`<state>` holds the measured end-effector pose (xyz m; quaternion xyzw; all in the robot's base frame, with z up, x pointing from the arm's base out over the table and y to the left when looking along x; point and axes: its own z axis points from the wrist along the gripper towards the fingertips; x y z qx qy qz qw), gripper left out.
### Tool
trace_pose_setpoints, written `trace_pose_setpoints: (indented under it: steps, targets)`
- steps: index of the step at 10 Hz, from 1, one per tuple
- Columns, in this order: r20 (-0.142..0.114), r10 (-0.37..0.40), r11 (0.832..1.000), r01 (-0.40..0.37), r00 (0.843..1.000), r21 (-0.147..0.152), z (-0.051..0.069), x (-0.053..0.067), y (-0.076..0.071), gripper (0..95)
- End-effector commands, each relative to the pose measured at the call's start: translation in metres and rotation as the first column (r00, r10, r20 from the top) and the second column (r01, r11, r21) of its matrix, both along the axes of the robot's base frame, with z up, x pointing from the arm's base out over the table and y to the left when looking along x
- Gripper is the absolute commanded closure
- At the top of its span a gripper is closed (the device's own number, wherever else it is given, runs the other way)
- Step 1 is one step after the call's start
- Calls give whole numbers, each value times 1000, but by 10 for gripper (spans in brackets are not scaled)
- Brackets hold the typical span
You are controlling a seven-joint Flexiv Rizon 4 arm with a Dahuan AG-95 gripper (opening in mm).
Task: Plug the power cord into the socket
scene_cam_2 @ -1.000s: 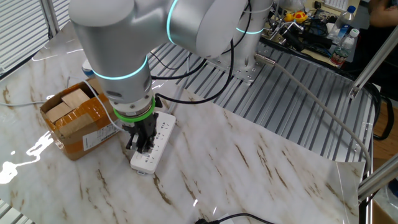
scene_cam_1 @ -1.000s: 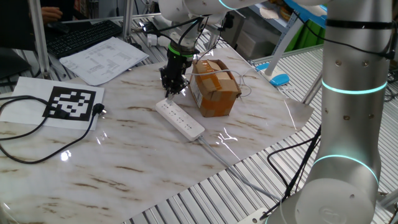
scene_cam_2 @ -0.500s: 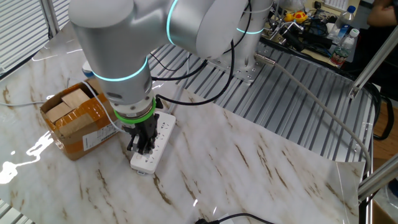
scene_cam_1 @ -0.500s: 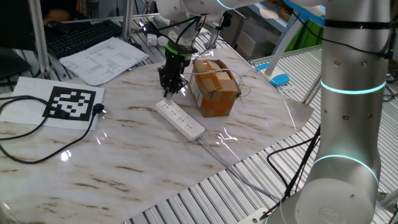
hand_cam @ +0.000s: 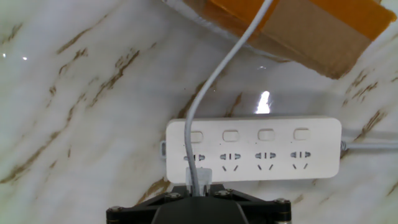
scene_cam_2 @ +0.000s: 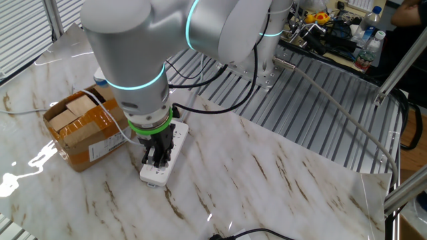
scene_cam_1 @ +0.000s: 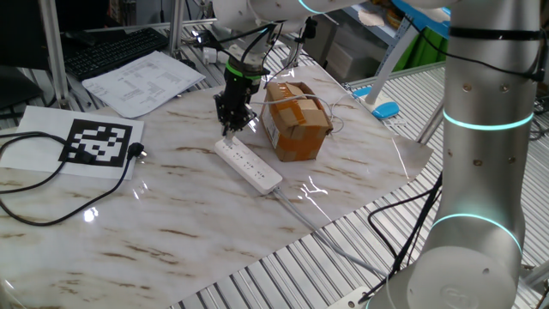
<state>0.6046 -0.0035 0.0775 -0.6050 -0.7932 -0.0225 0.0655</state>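
The socket (hand_cam: 280, 149) is a long white power strip with a row of outlets, lying flat on the marble table (scene_cam_1: 171, 215). It also shows in both fixed views, socket (scene_cam_1: 249, 166) and socket (scene_cam_2: 155, 175). My gripper (hand_cam: 198, 186) is shut on the white plug of the power cord (hand_cam: 214, 81). The cord runs up from the jaws toward the cardboard box. The plug sits right over the strip's end outlet, and its prongs are hidden. In the fixed views the gripper (scene_cam_1: 232, 127) (scene_cam_2: 156, 159) points straight down at that end of the strip.
A taped cardboard box (scene_cam_1: 296, 120) (scene_cam_2: 80, 130) stands close beside the strip. A black cable with a plug (scene_cam_1: 137, 153) lies on a printed marker sheet (scene_cam_1: 99, 142) at the left. Papers (scene_cam_1: 141, 81) lie at the back. The table's metal-slat edge (scene_cam_1: 326, 249) is near.
The gripper, still holding the plug, has shifted a little along the strip toward its end. The strip and box have not moved.
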Motion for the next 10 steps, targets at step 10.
trace_pose_setpoints:
  steps: [10]
  targets:
    - [-16, 12, 1000, -12, 1000, 4, -6, 5, -7, 950]
